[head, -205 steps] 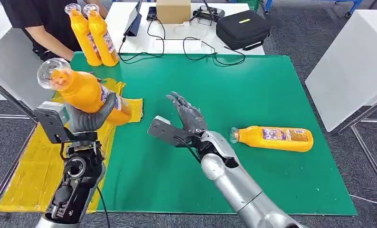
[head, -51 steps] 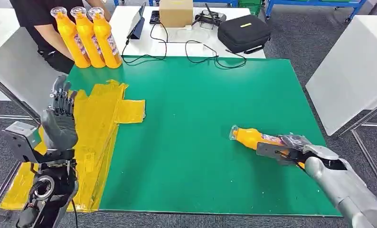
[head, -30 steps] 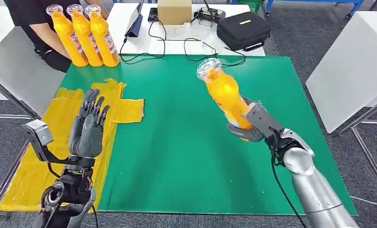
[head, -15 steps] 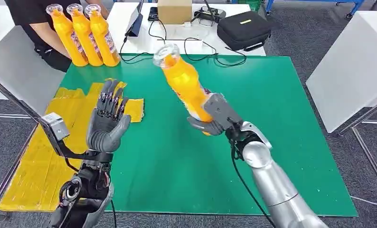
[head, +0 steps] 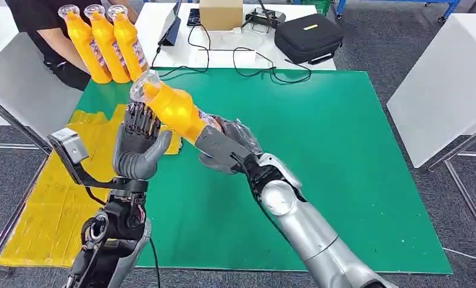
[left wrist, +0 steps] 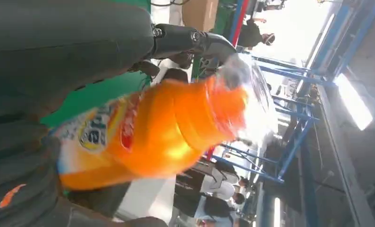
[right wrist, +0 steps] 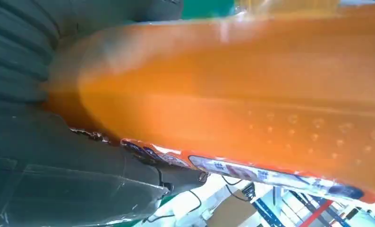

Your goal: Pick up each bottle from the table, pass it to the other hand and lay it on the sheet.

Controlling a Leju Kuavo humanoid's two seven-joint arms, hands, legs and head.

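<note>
Passing a bottle across

Going left to right: the yellow sheet (head: 50, 198) lay on the green table (head: 343, 150); the left robot hand (head: 136, 147) stood open-fingered beside the orange bottle (head: 172, 111), which the right robot hand (head: 226, 147) clasped aloft, tilted.

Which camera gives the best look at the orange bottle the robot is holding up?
The head view: most of the orange bottle shows there, tilted, gripped by the right hand beside the left hand. The left wrist view shows its blurred upper half, the right wrist view just a close orange blur.
</note>
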